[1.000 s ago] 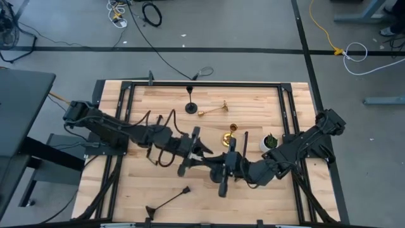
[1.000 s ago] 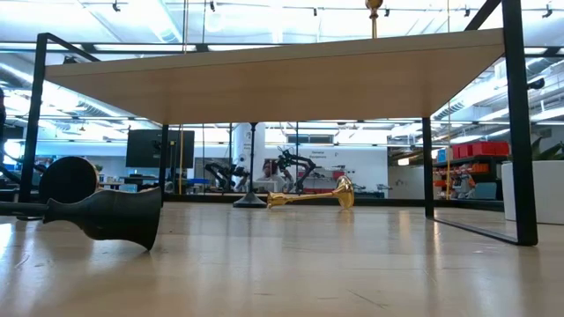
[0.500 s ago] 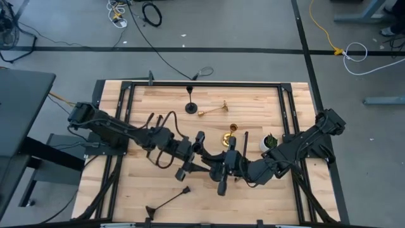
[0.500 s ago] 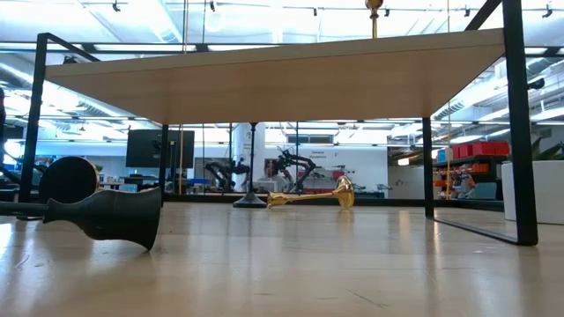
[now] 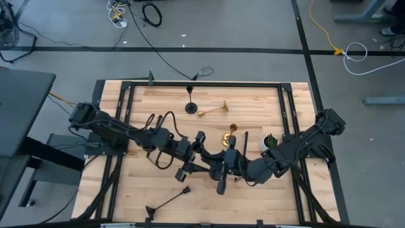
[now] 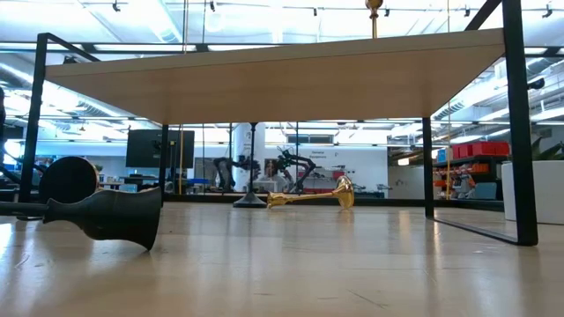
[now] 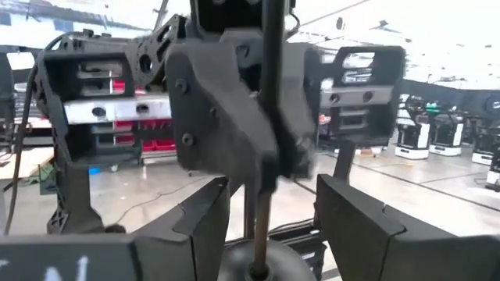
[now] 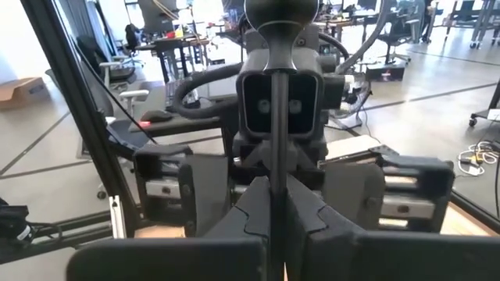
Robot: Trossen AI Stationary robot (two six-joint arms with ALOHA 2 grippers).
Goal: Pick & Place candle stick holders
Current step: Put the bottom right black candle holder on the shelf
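Black candle stick holder point(image 5: 207, 163) is upright above the bench point(image 5: 266, 202), between both arms. Right end effector point(image 8: 275, 204) clamps its stem; left end effector point(image 7: 269, 226) stands wide around it, having shifted slightly.

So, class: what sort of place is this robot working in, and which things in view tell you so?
Most likely a robotics lab or workshop. Other robot arms stand on benches beyond the table, cables trail across the bare concrete floor, and office chairs stand by desks in a big open hall.

lying black candlestick point(image 6: 101, 214) stem cut off
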